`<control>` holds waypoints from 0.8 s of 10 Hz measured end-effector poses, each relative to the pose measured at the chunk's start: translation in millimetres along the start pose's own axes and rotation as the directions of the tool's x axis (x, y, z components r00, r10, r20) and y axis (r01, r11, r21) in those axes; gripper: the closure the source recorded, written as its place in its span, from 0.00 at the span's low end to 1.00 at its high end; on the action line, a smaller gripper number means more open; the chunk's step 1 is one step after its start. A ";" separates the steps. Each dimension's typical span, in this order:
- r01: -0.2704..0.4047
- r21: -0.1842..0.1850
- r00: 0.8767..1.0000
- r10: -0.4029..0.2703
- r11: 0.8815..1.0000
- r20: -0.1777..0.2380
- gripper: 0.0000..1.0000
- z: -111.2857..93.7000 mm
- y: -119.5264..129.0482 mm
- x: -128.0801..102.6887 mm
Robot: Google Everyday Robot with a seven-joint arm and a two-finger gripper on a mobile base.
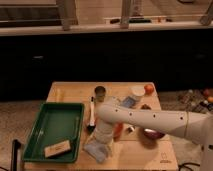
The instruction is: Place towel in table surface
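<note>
A crumpled pale blue-grey towel lies on the wooden table near its front edge, just right of the green tray. My white arm reaches in from the right across the table. My gripper points down at the arm's end, directly over the towel and touching or almost touching its top. The arm's end covers part of the towel.
A green tray with a tan block fills the table's left side. A metal can, a white-handled brush, a white bowl, an orange fruit, a blue packet and a dark red bowl stand around the arm.
</note>
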 end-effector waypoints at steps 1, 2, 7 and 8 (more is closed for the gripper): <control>0.001 -0.001 1.000 -0.001 1.000 -0.002 0.20 -0.6 -0.2 -0.3; 0.001 -0.001 1.000 -0.001 1.000 -0.004 0.20 -1.8 0.2 -0.4; -0.001 0.001 1.000 0.001 1.000 -0.013 0.20 -6.6 1.0 -0.1; -0.004 0.002 1.000 0.004 1.000 -0.015 0.20 -8.0 1.8 0.3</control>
